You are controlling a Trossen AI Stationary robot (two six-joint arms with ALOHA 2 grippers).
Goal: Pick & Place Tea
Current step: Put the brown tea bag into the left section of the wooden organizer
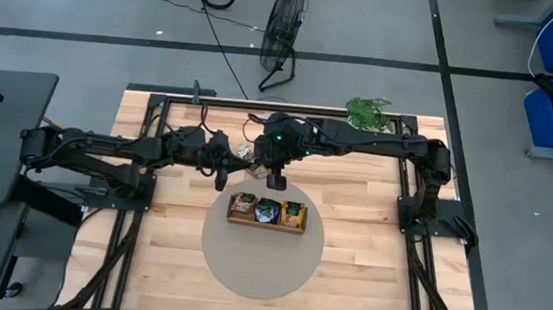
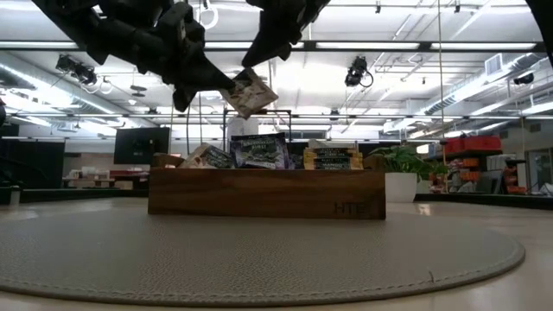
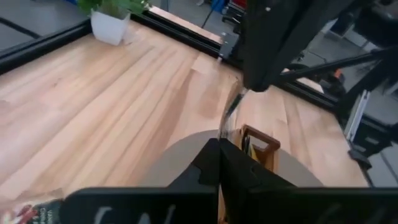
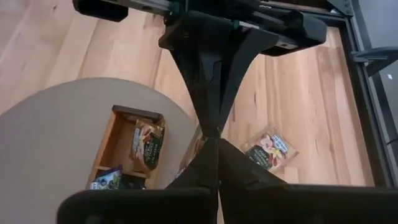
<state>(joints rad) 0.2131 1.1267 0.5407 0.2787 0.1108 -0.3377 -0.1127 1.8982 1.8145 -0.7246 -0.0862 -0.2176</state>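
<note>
A white-and-brown tea packet (image 2: pixel 251 93) hangs in the air above the wooden tray (image 2: pixel 259 194), between my two grippers. My left gripper (image 2: pixel 220 91) comes in from the table's left and my right gripper (image 2: pixel 252 66) from the right; both are shut and meet tip to tip. In the left wrist view the packet (image 3: pixel 231 109) shows edge-on. The tray (image 1: pixel 265 224) stands on a round grey mat and holds white-and-brown (image 1: pixel 243 205), dark blue (image 1: pixel 268 210) and orange (image 1: pixel 293 213) packets upright. One more packet (image 4: pixel 268 147) lies flat on the wood behind the tray. My left gripper pinches the packet's lower left corner (image 2: pixel 232 88) between its two fingers, slanting down from the table's left. The packet is lifted clear above the tray and tilted. My right gripper pinches the packet's upper edge (image 2: pixel 249 72), coming from above and the right with the fingers pointing down.
The round grey mat (image 1: pixel 247 268) lies under the tray. A small potted plant (image 1: pixel 369 111) stands at the table's far edge. Black frame rails (image 1: pixel 291 107) run around the table. Bare wood lies left and right of the mat.
</note>
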